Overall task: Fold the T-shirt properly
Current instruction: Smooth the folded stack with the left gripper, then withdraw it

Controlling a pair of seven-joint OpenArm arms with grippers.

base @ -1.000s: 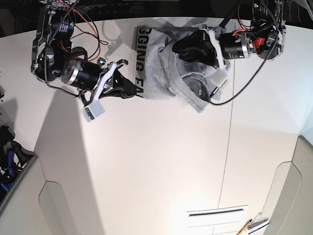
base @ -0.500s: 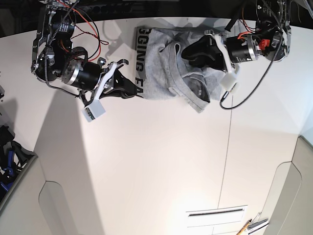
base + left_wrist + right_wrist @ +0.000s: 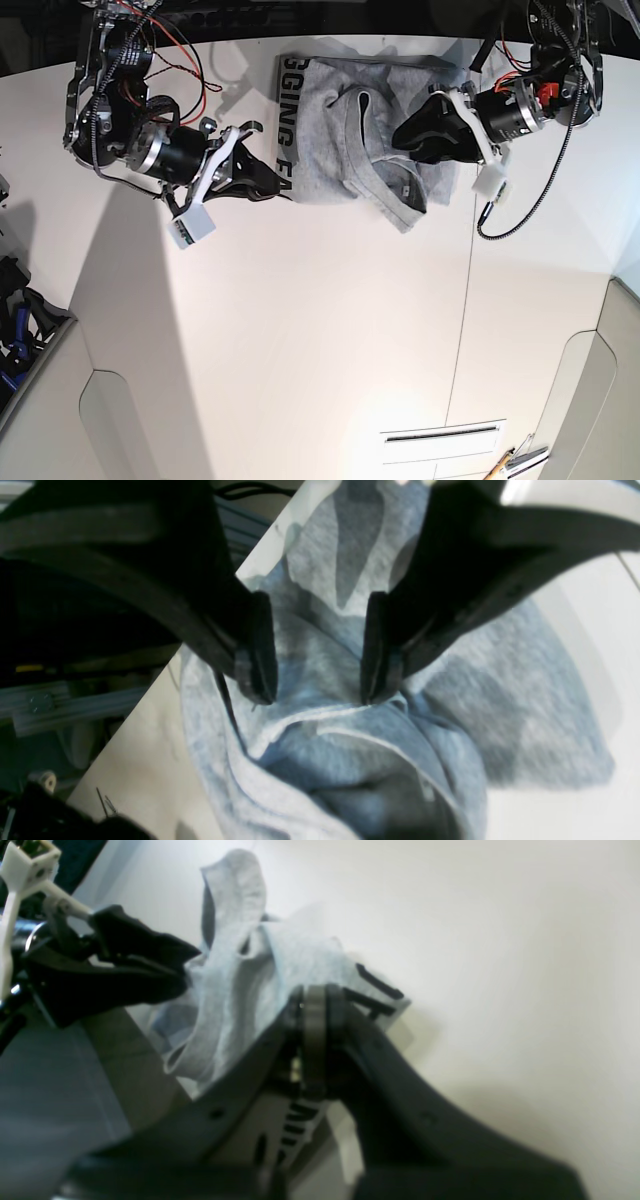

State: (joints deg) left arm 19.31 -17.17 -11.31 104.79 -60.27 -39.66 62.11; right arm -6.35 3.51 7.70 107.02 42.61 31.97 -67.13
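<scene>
Where the base view looks down on the white table [image 3: 320,330], the T-shirt [image 3: 330,140] lies bunched at the far edge, black capitals "GING" legible along its turned-over strip. The right gripper [image 3: 278,186] is pinched tight on that lettered edge; the left gripper [image 3: 405,135] hovers over the rumpled opposite side.

From the left wrist, the left gripper [image 3: 317,650] stands part open, both pads just above grey folds, holding nothing.

From the right wrist, the right gripper [image 3: 314,1005] is clamped together against the shirt's edge, beside black letter strokes too partial to read.
</scene>
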